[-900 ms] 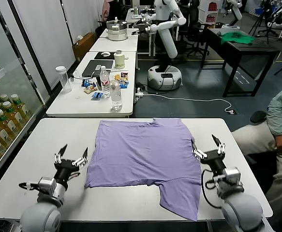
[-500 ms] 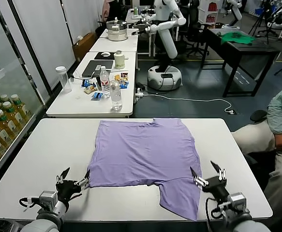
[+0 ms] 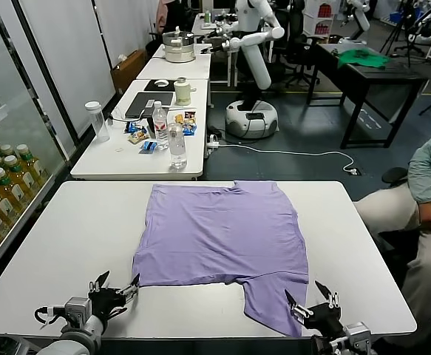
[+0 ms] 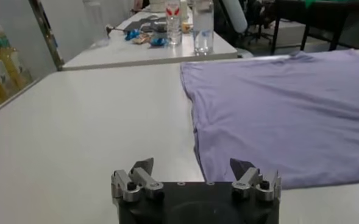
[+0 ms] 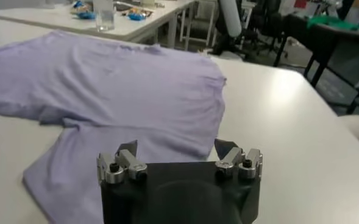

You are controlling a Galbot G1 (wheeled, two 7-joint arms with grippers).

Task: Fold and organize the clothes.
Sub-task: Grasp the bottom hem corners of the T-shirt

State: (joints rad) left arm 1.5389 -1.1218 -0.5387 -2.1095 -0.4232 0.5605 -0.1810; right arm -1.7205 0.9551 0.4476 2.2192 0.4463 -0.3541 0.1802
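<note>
At the table's point(image 3: 45, 244) near edge, the left gripper point(image 3: 114, 288) sits spread wide and empty beside the shirt's point(image 3: 222, 237) corner. That shirt lies flat mid-table, no flap turned inward yet; all the folding remains. Rightward, the right gripper point(image 3: 311, 303) gapes empty too, its arm cut off.

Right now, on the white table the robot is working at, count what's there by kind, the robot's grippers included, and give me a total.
Soft lavender short-sleeved T-shirt, spread flat on the white table: 1
Robot grippers at the near edge, jaws open: 2, the left gripper by the shirt's near left corner, the right gripper by the sleeve end
Total: 3
</note>
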